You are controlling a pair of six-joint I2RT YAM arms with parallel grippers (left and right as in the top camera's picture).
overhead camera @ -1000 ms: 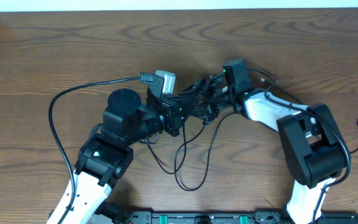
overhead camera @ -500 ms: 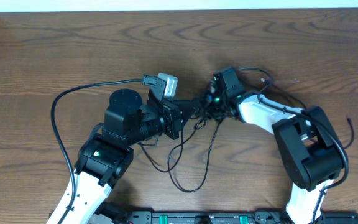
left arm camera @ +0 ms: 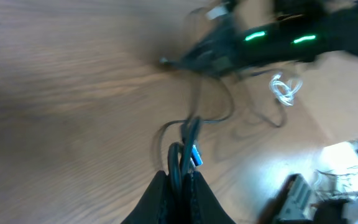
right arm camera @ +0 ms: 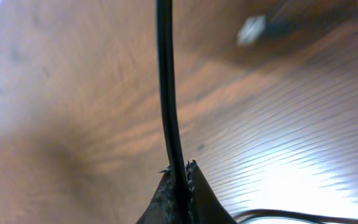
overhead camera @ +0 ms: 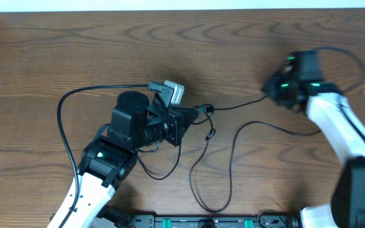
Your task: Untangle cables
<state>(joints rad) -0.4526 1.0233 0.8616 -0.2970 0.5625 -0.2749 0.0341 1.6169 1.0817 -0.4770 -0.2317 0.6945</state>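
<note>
Overhead: near the table's [overhead camera: 56,50] middle, the left end effector [overhead camera: 189,116] anchors the cables [overhead camera: 211,133], while the right end effector [overhead camera: 272,88], toward the right edge, holds one black cord [overhead camera: 239,105] taut between them, presumably to draw it free. Left wrist: jaws pinched shut on the cables beside a blue plug [left arm camera: 196,155]. Right wrist: jaws clamped on that single black cord.

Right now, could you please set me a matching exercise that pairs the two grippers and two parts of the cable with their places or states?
Things:
1. left gripper
2. right gripper
3. cable span
4. cable loop

Places or states:
A. slack, lowest in the overhead view
B. stretched between the grippers
C. shut, at centre
D. shut, at far right

Pairs: 1-C, 2-D, 3-B, 4-A
</note>
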